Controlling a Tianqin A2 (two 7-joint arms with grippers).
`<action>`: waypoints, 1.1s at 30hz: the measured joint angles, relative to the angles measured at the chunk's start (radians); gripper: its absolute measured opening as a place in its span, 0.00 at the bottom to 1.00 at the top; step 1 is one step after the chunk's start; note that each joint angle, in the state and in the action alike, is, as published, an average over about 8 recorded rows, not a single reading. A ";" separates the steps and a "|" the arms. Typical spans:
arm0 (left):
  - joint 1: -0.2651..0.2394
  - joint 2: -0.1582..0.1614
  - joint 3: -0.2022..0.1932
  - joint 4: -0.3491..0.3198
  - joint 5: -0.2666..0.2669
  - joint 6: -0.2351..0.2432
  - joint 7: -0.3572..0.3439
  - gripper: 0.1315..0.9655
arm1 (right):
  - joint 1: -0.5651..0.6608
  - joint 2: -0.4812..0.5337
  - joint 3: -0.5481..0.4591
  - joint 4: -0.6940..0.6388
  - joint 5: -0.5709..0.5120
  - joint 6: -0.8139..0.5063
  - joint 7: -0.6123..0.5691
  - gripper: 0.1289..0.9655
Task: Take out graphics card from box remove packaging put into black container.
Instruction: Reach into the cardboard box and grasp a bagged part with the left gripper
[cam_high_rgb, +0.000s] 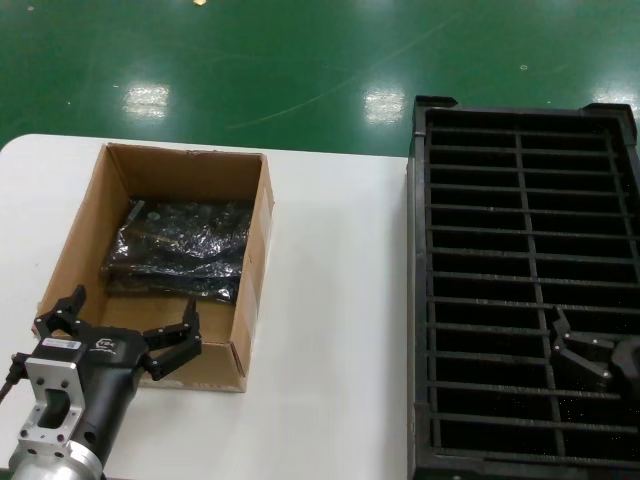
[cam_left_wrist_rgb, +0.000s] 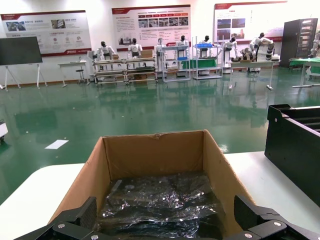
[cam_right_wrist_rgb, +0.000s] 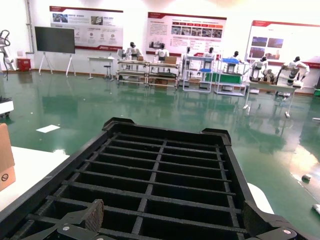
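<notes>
Bagged card lies in the box, both grippers empty.

The graphics card (cam_high_rgb: 180, 250) lies flat on the floor of the one cardboard box (cam_high_rgb: 85, 225), toward its far wall, sealed in its crinkly plastic packaging (cam_left_wrist_rgb: 165, 200). The left gripper (cam_high_rgb: 125, 335) hovers over the box's near wall, fingers spread wide, holding nothing. The right gripper (cam_high_rgb: 585, 350) waits over the one black container (cam_high_rgb: 520, 140), its fingers apart and empty. I count a single bagged card — though the folds could hide another. The bag looks slick and soft, so it will likely slide and crumple; the board inside should be light, stiff and fragile. Best to pinch a long edge through the film — not a loose fold.
</notes>
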 joint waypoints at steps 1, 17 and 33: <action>0.000 0.000 0.000 0.000 0.000 0.000 0.000 1.00 | 0.000 0.000 0.000 0.000 0.000 0.000 0.000 1.00; 0.004 0.009 -0.034 -0.007 0.006 0.074 0.087 1.00 | 0.000 0.000 0.000 0.000 0.000 0.000 0.000 1.00; -0.262 -0.250 0.003 0.144 0.252 0.282 0.385 1.00 | 0.000 0.000 0.000 0.000 0.000 0.000 0.000 1.00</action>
